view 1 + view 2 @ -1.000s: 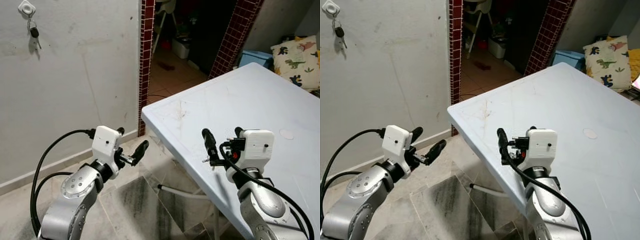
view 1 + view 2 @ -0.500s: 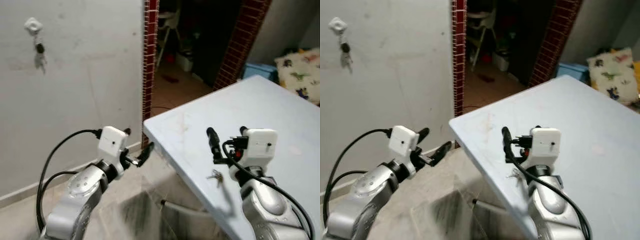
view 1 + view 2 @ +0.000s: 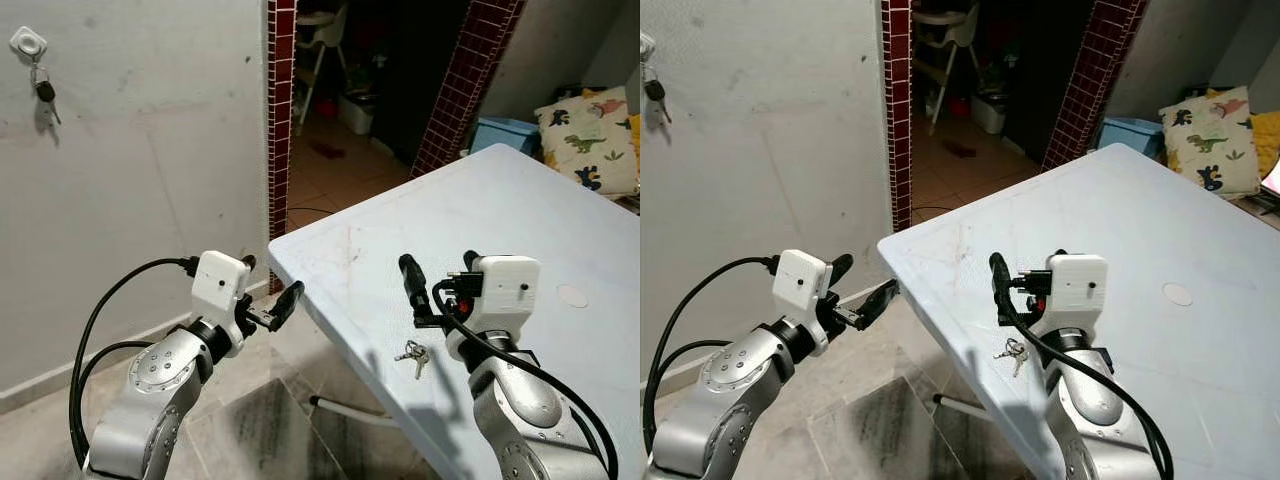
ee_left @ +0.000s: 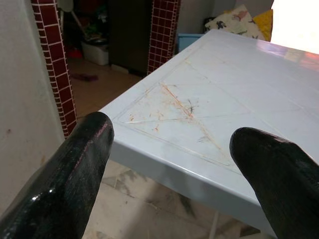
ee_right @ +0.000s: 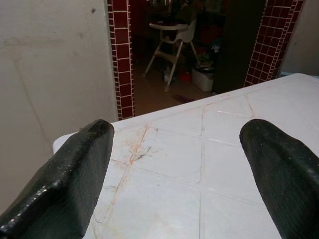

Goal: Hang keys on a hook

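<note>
Metal keys (image 3: 412,353) on smooth table (image 3: 560,230)

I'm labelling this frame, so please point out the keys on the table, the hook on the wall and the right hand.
keys (image 3: 413,353): left eye view, on the bunch's ring.
hook (image 3: 27,43): left eye view, on its white plate.
right hand (image 3: 440,279): left eye view, midway between its fingertips.

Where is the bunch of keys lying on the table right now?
In the left eye view, the keys lie near the table's front edge, just below the right gripper.
</note>
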